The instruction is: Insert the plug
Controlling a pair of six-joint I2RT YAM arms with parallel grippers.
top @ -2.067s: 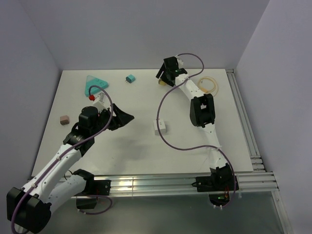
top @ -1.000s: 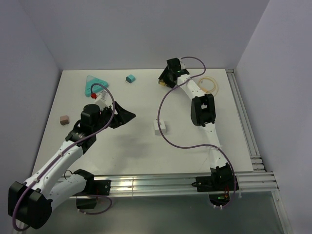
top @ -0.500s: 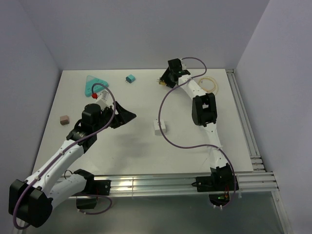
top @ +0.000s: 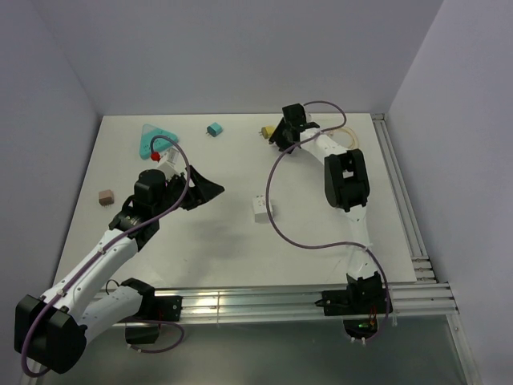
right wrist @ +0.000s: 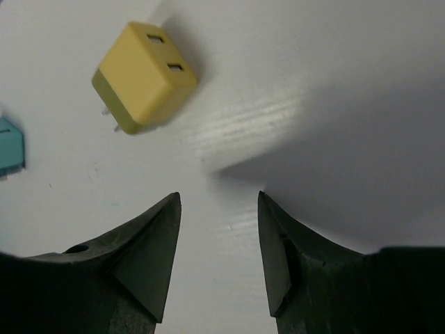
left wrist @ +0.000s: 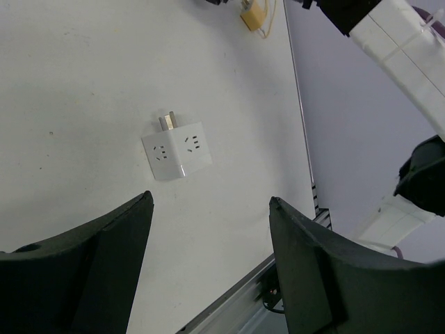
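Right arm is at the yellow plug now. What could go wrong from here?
1. The small yellow cube plug lies ahead of the right gripper, outside its narrow gap; shutting here would likely grab nothing or nudge the plug away.
2. The white socket cube lies loose, with the open left gripper clear of it; it may slide when the plug is pushed in.

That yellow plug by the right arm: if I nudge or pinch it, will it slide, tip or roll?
The yellow plug looks like a small rigid block, so probably light and stiff. Lying flat on the smooth white table, it would likely slide rather than roll. Its thin prongs might snag and make it pivot.
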